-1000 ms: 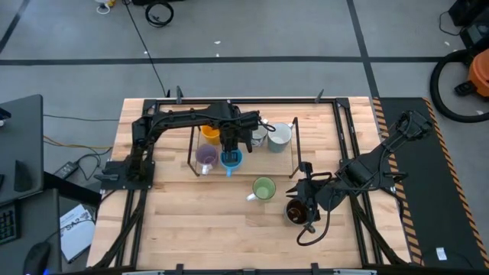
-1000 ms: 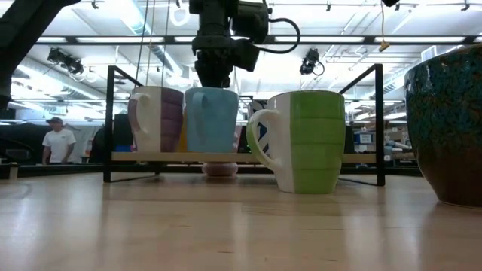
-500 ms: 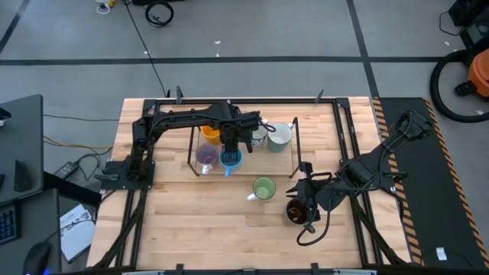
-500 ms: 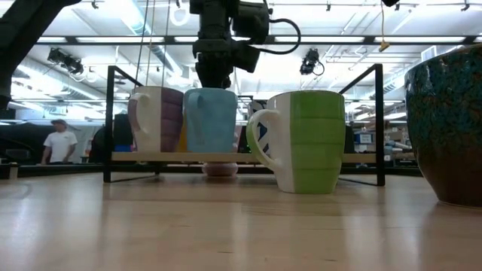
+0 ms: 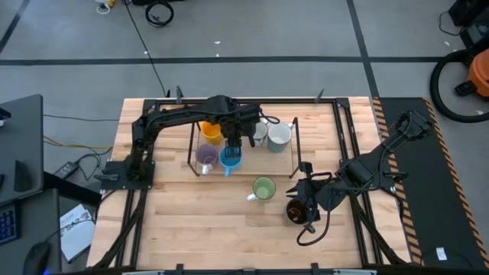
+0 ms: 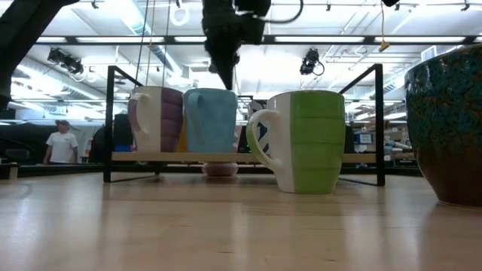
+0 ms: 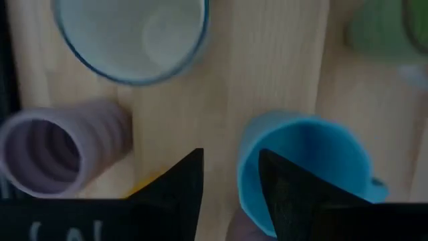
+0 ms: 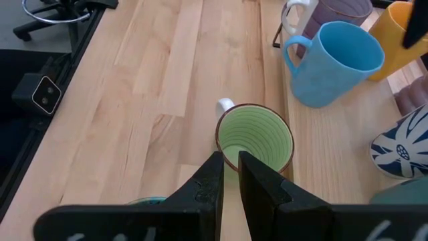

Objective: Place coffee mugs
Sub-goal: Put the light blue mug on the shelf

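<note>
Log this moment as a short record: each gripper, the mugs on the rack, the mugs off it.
left gripper: open, above the blue mug, not holding it
right gripper: shut, empty, well above the table, pointing towards the green mug
on rack: blue mug, purple mug, orange mug, patterned white mug, pale mug
off rack: green mug and dark brown mug, upright on the table

**Robot body: visual condition**

Two arms, matt black throughout, built of slim jointed segments on black base blocks. Left claw: two flat, dark, angular fingers with squared tips. Right claw: matching dark fingers. A black cable loops beside the right arm's wrist
</note>
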{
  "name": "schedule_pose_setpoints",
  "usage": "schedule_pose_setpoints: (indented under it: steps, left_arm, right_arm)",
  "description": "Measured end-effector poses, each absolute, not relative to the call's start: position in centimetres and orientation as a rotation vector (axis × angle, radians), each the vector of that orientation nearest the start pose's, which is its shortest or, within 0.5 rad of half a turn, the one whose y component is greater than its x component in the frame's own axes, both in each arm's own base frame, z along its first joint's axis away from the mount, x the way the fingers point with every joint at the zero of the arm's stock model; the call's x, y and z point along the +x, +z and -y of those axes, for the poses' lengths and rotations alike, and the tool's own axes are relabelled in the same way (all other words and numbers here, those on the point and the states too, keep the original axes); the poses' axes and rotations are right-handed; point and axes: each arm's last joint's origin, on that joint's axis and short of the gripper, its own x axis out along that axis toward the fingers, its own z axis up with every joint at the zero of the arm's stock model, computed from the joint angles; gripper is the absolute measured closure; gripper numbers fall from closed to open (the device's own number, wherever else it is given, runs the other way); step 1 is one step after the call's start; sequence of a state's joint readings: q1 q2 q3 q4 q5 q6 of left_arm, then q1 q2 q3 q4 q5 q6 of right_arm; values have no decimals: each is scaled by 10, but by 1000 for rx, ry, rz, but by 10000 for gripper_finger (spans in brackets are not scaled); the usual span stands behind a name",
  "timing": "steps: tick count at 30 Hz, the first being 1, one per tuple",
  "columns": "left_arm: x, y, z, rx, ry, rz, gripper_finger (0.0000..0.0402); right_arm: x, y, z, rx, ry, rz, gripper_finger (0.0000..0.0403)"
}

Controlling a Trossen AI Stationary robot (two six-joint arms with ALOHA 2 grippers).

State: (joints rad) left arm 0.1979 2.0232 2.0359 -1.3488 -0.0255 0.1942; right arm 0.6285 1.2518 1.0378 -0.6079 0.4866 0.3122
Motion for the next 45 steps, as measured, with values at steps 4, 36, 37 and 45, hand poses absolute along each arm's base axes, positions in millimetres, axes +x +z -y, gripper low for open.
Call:
schedule_pose_setpoints:
  steps: [4, 36, 37, 45]
  left_arm:
    - [401, 321, -64, 83, 36, -1272, 251]
    - [443, 253, -32, 94, 81, -1367, 251]
    - [444, 252, -31, 98, 82, -1367, 251]
    - [443, 245, -24, 132, 92, -1429, 251]
  right_arm:
    - [213, 292, -138, -136, 23, -705, 351]
    - [212, 292, -138, -138, 21, -704, 351]
    - [212, 292, -138, -138, 21, -704, 351]
    - [213, 293, -138, -137, 21, -703, 351]
